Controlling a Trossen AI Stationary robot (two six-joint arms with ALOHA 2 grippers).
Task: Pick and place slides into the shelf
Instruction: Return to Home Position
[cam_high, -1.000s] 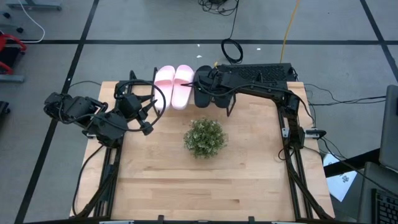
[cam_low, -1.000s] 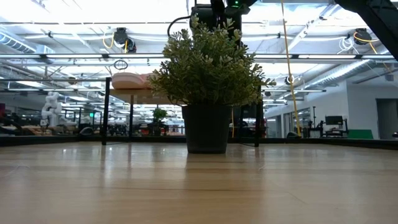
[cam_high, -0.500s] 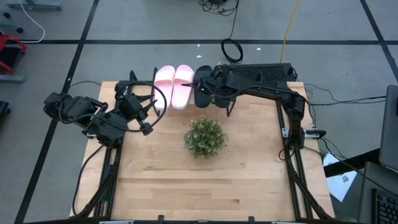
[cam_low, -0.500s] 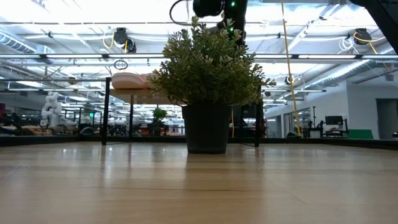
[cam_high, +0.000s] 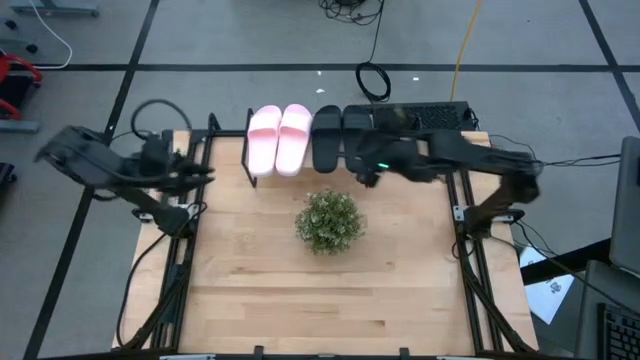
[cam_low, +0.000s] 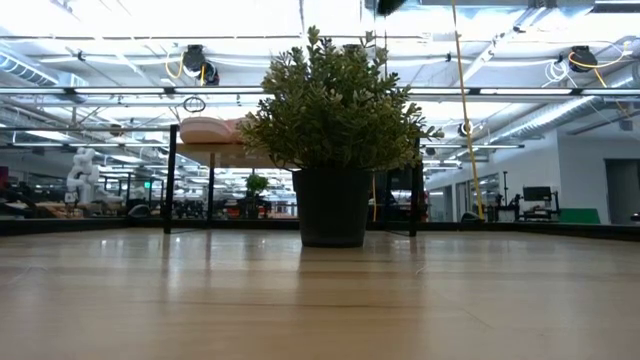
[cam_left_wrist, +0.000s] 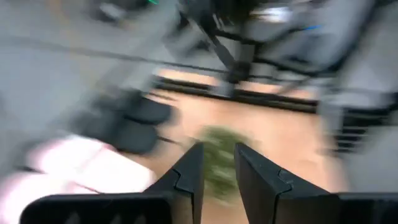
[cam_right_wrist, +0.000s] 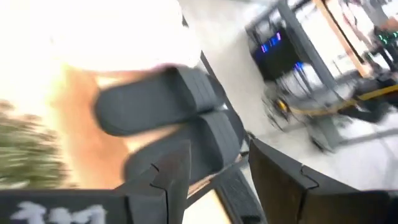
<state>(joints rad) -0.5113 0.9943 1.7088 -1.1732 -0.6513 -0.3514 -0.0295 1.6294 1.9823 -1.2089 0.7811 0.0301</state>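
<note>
**All 4 slides on shelf, pincers empty**

High: pink slides (cam_high: 263, 140) and black slides (cam_high: 327, 140) sit in a row on shelf (cam_high: 250, 168) at table (cam_high: 330, 290) far edge. Left pincer (cam_high: 203, 172) is near the left edge, right pincer (cam_high: 362, 172) just beside the black pair.
Low: shelf stands behind plant (cam_low: 333, 110).
L wrist: narrow gap, empty.
R wrist: wider gap, empty.

Two pale pink slides (cam_high: 263, 140) sit beside two black slides (cam_high: 327, 138), the black pair closest to the right gripper (cam_high: 360, 172), which is dark grey to black. A small green light (cam_high: 381, 166) glows just behind it. The shelf (cam_low: 171, 180) has black legs. Near that gripper, the plant (cam_high: 329, 221) is mottled leafy green in a black pot (cam_low: 331, 207). The tabletop (cam_high: 300, 290) is pale, faintly striped wood. The left gripper (cam_high: 202, 174) is black.
</note>
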